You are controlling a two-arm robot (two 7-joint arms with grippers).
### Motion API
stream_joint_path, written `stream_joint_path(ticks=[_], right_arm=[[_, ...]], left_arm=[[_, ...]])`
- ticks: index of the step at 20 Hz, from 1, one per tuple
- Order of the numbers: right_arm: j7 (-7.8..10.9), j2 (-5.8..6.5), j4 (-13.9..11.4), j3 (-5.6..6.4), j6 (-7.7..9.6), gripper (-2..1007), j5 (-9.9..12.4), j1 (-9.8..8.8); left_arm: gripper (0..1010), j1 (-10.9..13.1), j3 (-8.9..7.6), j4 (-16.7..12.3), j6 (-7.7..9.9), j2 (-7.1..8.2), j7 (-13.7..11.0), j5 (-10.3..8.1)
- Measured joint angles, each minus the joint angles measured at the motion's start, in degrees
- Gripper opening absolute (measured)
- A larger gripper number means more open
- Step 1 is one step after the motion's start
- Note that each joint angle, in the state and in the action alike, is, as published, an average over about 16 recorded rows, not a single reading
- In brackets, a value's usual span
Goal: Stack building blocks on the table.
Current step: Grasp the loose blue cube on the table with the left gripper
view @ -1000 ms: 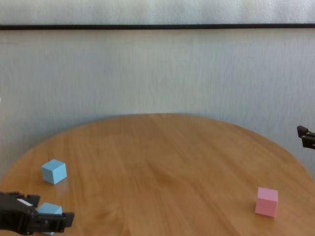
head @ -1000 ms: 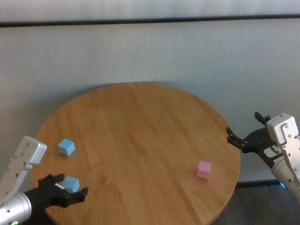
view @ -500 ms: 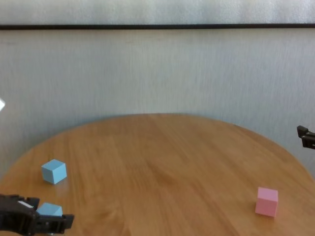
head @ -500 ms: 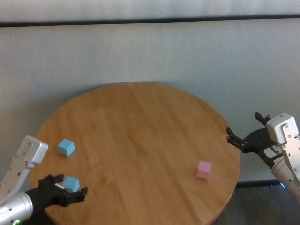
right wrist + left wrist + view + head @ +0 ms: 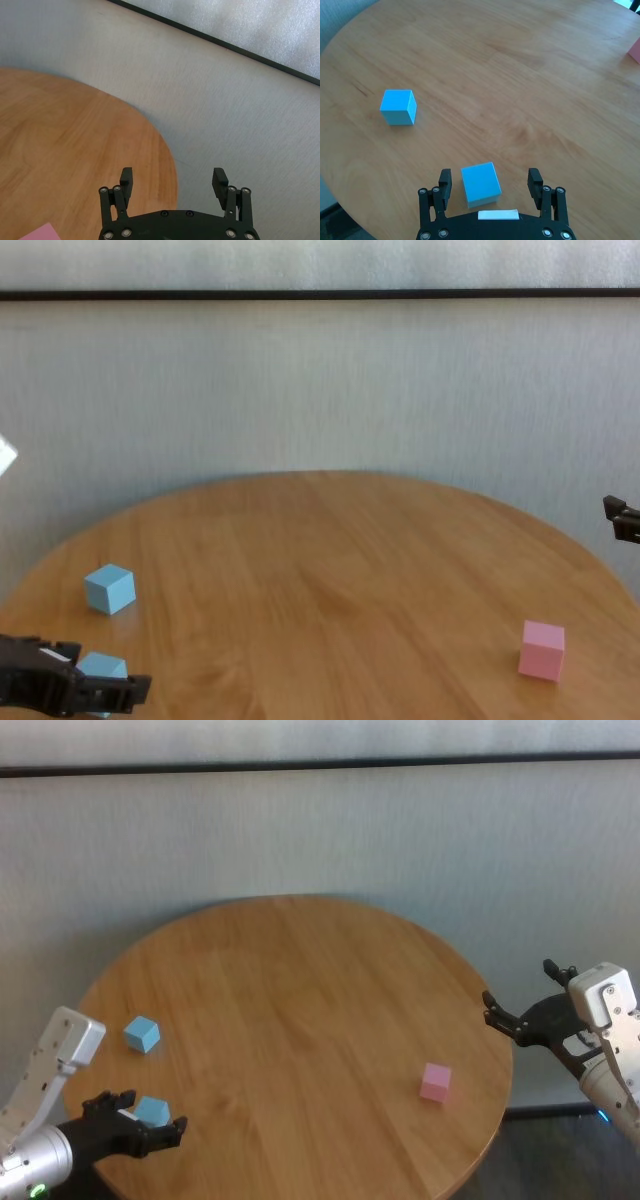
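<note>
My left end effector (image 5: pixel 491 182) is released, jaws wide around the near blue block (image 5: pixel 480 184) at the table (image 5: pixel 300 980) near edge, not gripping. I judge the block sits skewed between the jaws; closing could twist it or nudge it off the edge. Second blue block (image 5: pixel 141 1034) is just beyond, pink block (image 5: pixel 435 1081) well apart. Right end effector (image 5: pixel 530 1010) is released, parked off-table.
</note>
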Motion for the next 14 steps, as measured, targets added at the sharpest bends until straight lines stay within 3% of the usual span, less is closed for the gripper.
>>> stream_joint_path(ticks=[14], right_arm=[[0.00,0.00,0.00,0.00,0.00,1001,0.00,0.00]], left_arm=[[1000,-1.47,0.52,1.66,1.20,-0.93,0.65,3.70]])
